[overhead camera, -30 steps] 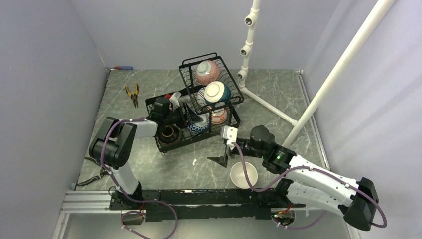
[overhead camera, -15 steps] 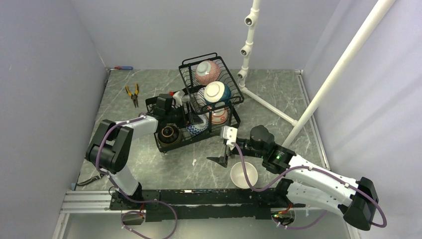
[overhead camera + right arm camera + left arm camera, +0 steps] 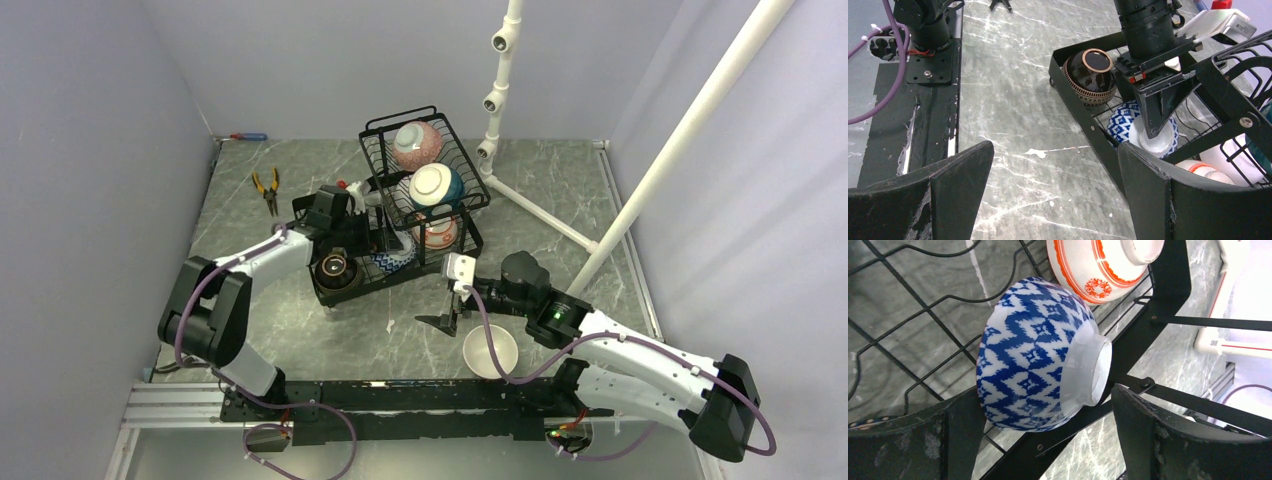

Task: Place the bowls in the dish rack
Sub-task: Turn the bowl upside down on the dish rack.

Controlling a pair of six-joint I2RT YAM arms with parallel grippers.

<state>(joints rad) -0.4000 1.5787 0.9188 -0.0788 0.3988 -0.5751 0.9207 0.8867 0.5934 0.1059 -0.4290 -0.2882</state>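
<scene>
1. Left fingers [image 3: 958,440] have just let go. A second ago they were narrower around the blue bowl [image 3: 1033,375]; now they stand spread wide, one on each side of it. The finger by the foot ring is clear of it; whether the other touches the rim I cannot tell.
2. Left arm has also shifted a little over the rack [image 3: 1083,120] in that second.
3. Blue bowl now lies tilted on its side on the wires of the lower tier, foot ring towards the frame bar, just beside the red-patterned bowl [image 3: 1098,270]. It appears to rest there unaided.
4. Brown bowl [image 3: 1092,70] sits in the same tier, at the end nearer the left arm. It has not shifted.
5. Right fingers [image 3: 1153,195] are spread, holding nothing, over the worktop [image 3: 1023,100] by the rack's near corner; no movement over the second.
6. Judgement: blue bowl is placed. Cream bowl [image 3: 490,352] is still on the worktop beside the right arm, so it is left to load.
</scene>
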